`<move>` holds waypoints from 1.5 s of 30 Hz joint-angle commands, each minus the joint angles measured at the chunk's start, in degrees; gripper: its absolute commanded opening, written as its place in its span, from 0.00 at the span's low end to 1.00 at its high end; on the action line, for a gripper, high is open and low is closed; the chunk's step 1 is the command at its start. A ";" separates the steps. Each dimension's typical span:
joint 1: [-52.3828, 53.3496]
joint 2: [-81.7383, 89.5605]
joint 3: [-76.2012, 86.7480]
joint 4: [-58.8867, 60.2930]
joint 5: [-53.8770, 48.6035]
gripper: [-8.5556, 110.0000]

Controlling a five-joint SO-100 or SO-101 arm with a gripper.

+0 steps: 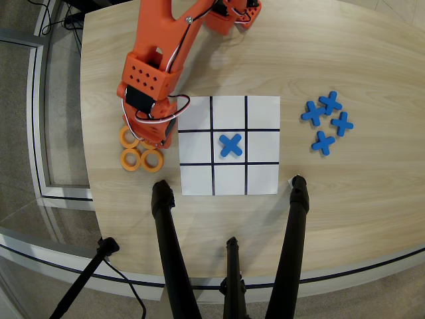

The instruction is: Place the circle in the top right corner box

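Observation:
Several orange circles (141, 158) lie in a cluster on the wooden table left of the white paper grid (196, 178). The orange arm reaches down over this cluster, and my gripper (150, 139) sits above the upper right circle, covering it and part of its neighbour. From above the arm's body hides the fingers, so their state does not show. The top right corner box (263, 113), as this overhead view shows it, is a bare white cell. A blue cross (230, 145) lies in the grid's middle cell.
Several blue crosses (327, 123) lie in a group right of the grid. Black stand legs (167, 232) rise from the table's near edge in front of the grid. The arm's base (232, 10) stands at the far edge.

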 commanded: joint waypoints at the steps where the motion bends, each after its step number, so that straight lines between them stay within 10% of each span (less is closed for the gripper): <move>1: 0.26 -1.14 -3.16 -0.44 0.18 0.20; 45: 10.72 -5.01 -2.99 31.82 2.99 0.07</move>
